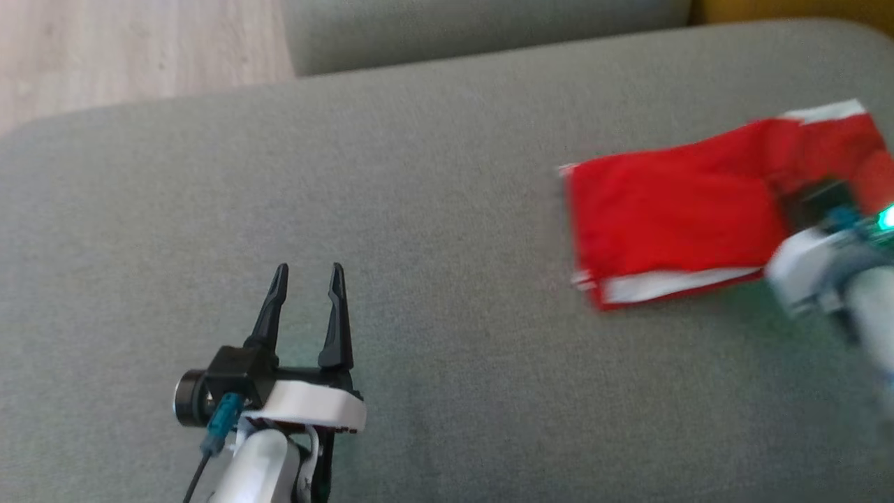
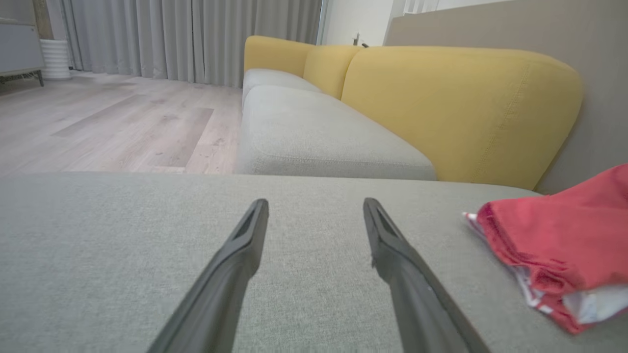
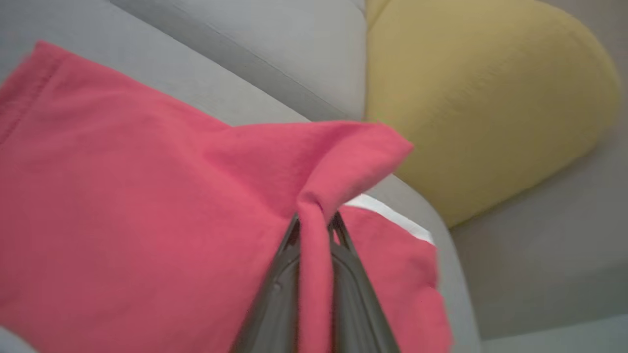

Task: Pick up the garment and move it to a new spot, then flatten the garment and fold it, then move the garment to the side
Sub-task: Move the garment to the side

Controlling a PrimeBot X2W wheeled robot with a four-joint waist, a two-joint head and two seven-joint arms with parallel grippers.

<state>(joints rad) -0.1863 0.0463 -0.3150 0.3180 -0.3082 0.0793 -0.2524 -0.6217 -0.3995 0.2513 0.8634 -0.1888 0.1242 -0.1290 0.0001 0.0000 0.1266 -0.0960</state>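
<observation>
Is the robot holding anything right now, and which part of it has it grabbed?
The right gripper is shut on a pinched-up fold of the red garment, near a white stripe. The left gripper is open, holding nothing.

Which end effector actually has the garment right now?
The right end effector: it is shut on a raised fold of the red garment. The left end effector stands open over the grey cushion, apart from the cloth.
</observation>
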